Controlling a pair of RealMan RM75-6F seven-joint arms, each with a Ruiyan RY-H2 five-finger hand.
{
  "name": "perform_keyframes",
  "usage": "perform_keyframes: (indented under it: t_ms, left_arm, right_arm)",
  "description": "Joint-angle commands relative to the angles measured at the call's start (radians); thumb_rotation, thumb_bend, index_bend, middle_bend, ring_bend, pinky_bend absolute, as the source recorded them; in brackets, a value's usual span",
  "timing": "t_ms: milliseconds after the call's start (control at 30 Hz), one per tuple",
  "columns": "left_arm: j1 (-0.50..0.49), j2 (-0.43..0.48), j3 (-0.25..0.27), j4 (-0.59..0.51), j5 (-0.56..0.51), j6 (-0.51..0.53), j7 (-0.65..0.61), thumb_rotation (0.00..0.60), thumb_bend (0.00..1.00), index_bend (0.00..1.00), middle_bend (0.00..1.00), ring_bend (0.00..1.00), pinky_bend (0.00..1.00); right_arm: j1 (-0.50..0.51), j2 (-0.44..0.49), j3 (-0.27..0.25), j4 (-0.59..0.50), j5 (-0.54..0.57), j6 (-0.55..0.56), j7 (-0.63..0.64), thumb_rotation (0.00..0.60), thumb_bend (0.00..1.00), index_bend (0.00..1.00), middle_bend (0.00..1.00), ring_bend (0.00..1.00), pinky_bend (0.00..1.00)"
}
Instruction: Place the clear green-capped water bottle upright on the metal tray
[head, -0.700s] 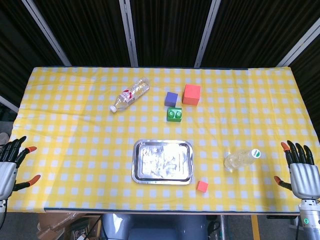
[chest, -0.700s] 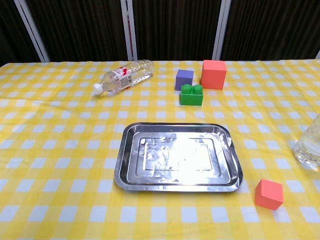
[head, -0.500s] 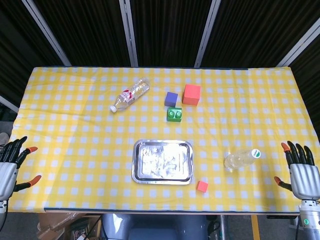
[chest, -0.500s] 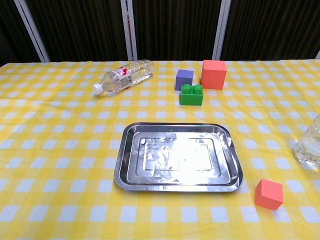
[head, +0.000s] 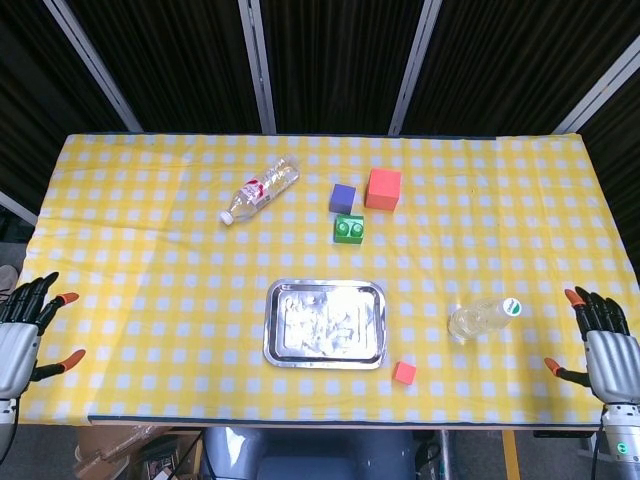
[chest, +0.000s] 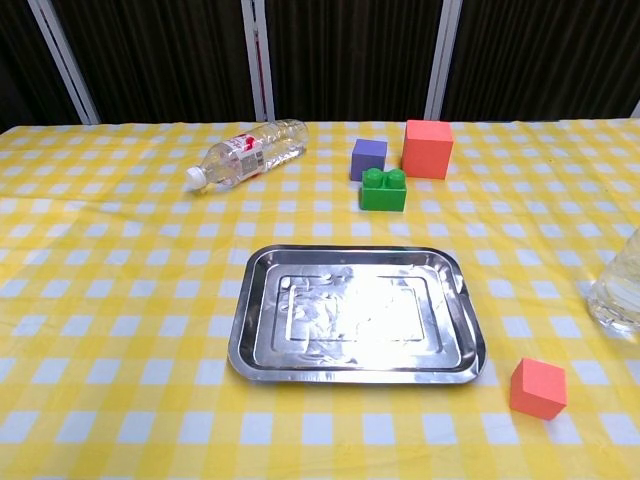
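The green-capped water bottle (head: 483, 318) stands upright on the yellow checked cloth, to the right of the metal tray (head: 277, 340), well apart from it. The tray holds nothing, so I judge nothing is done yet: reach, grasp, lift, upright placement all remain. My right hand (head: 609, 348) hangs off the table's right edge, fingers spread, holding nothing; my left hand (head: 18, 336) likewise at the left edge, empty.

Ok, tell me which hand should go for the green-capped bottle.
Right. The green-capped bottle stands just beside the right hand, while the left hand sits across the table, beyond the metal tray.
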Motion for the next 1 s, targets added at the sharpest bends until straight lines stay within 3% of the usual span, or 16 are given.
perform_keyframes:
  t_ms: [33, 167, 400, 1000]
  left_arm:
    - [0.007, 0.003, 0.003, -0.008, 0.010, 0.016, 0.004, 0.600, 0.19, 0.23, 0.00, 0.00, 0.00]
    - [0.015, 0.005, 0.010, -0.016, 0.022, 0.030, 0.014, 0.600, 0.18, 0.23, 0.00, 0.00, 0.00]
    - [0.015, 0.006, 0.011, -0.019, 0.009, 0.018, 0.022, 0.600, 0.19, 0.22, 0.00, 0.00, 0.00]
    - [0.010, -0.003, 0.010, -0.019, 0.006, 0.008, 0.047, 0.600, 0.18, 0.22, 0.00, 0.00, 0.00]
  right_arm:
    - [0.006, 0.006, -0.003, 0.004, 0.004, -0.022, -0.005, 0.600, 0.21, 0.08, 0.07, 0.00, 0.00]
    - [0.011, 0.009, -0.001, -0.005, 0.002, -0.035, 0.026, 0.600, 0.21, 0.08, 0.08, 0.00, 0.00]
    - [0.051, 0.057, -0.016, -0.069, -0.025, -0.141, 0.189, 0.600, 0.18, 0.08, 0.08, 0.00, 0.00]
    - [0.210, -0.010, 0.018, -0.034, 0.056, -0.414, 0.234, 0.600, 0.17, 0.08, 0.09, 0.00, 0.00]
